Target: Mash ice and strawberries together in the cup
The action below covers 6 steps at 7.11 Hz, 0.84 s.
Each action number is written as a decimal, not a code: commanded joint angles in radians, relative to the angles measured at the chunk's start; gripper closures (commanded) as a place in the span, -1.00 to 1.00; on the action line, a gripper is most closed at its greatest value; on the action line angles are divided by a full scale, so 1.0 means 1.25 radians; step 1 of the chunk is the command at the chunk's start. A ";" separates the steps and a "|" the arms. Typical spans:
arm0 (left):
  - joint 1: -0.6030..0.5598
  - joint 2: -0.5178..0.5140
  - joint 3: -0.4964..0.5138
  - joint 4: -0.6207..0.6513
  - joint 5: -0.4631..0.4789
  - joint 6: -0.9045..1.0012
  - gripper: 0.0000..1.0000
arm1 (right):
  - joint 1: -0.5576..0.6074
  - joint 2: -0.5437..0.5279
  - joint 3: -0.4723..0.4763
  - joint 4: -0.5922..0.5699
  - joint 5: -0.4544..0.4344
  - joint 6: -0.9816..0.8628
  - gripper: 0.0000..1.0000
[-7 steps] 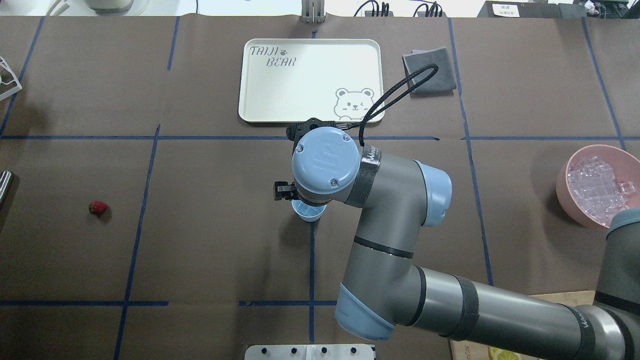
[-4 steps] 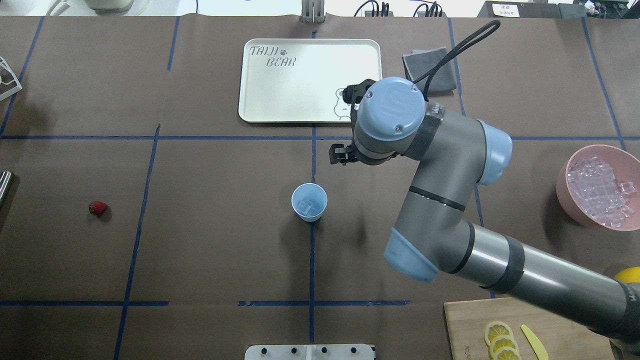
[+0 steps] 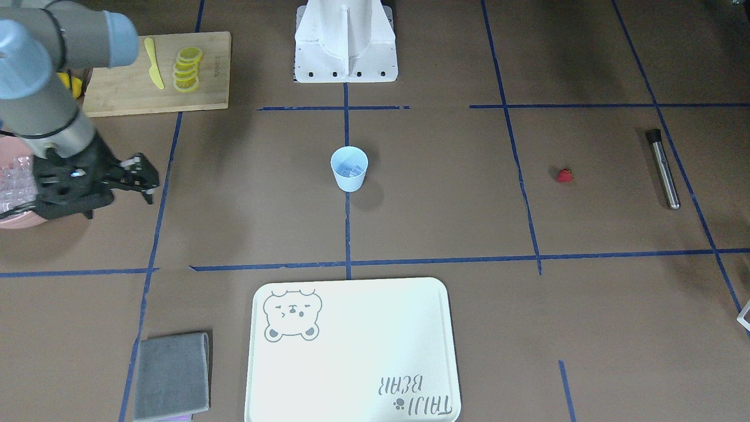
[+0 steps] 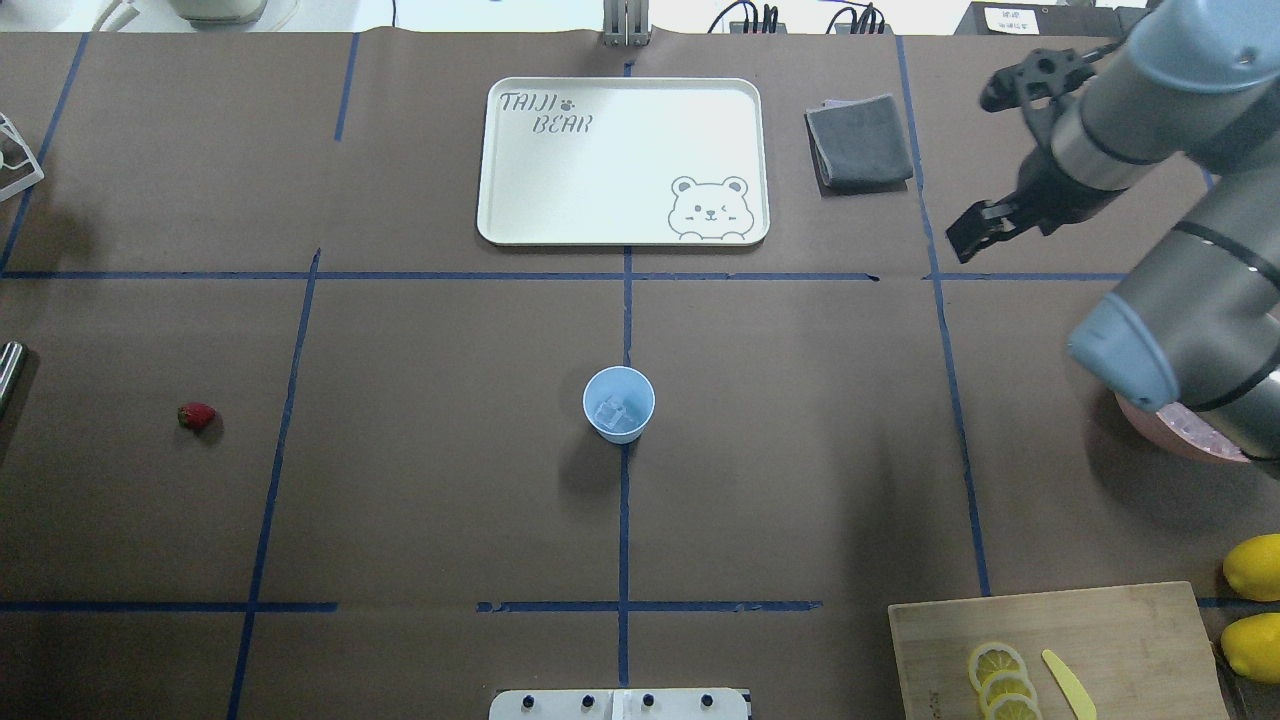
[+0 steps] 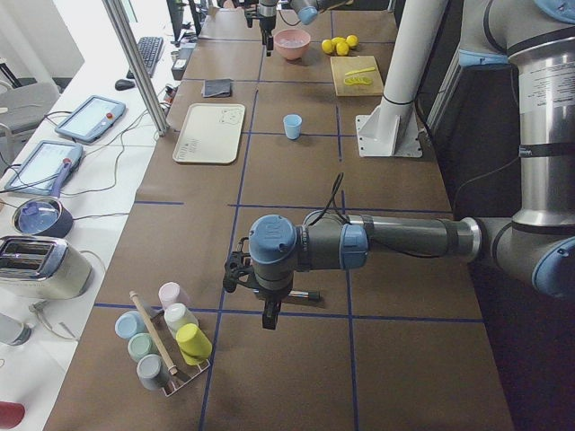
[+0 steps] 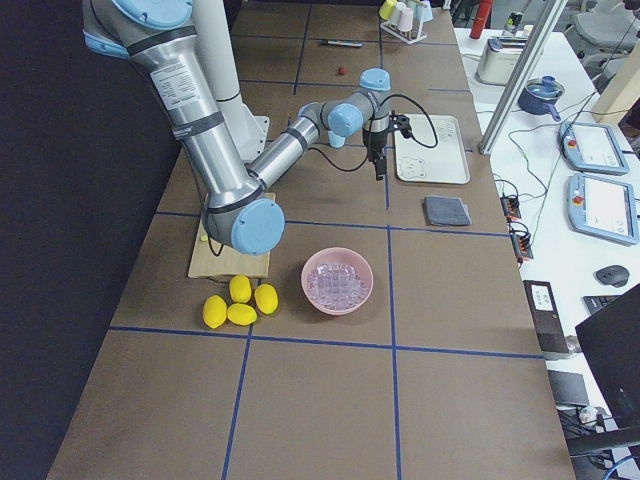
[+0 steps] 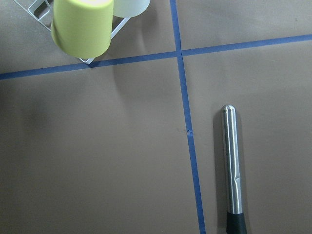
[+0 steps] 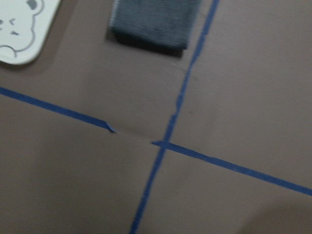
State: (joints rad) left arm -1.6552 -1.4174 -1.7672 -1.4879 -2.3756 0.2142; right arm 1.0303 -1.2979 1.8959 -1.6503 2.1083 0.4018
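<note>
The pale blue cup [image 4: 619, 403] stands upright at the table's middle, also in the front view [image 3: 349, 168]. Clear ice [image 4: 612, 412] lies in it. The red strawberry [image 4: 196, 415] lies far left on the table, apart from the cup. My right gripper [image 4: 968, 240] hangs far right of the cup, near the grey cloth. In the front view [image 3: 151, 186] its fingers look open and empty. My left gripper [image 5: 269, 319] shows only in the exterior left view, above a metal rod [image 7: 231, 165]. I cannot tell if it is open or shut.
A pink bowl [image 6: 337, 281] of ice sits at the right, partly under my right arm. A cream tray [image 4: 620, 160] and a grey cloth [image 4: 860, 140] lie at the back. A cutting board [image 4: 1060, 650] with lemon slices, lemons [image 4: 1255, 565] and a cup rack [image 5: 166, 346] stand at the edges.
My right arm has swung from over the cup to the far right, toward the cloth. The cup is uncovered, with ice in it. The cup and strawberry have not moved.
</note>
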 commanded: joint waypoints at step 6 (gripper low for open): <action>0.000 -0.005 -0.015 0.000 0.000 -0.002 -1.00 | 0.453 -0.405 0.010 -0.001 0.126 -0.466 -0.98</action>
State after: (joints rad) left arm -1.6552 -1.4186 -1.7826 -1.4868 -2.3762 0.2122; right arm 1.5428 -1.7463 1.9162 -1.6514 2.2602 -0.1403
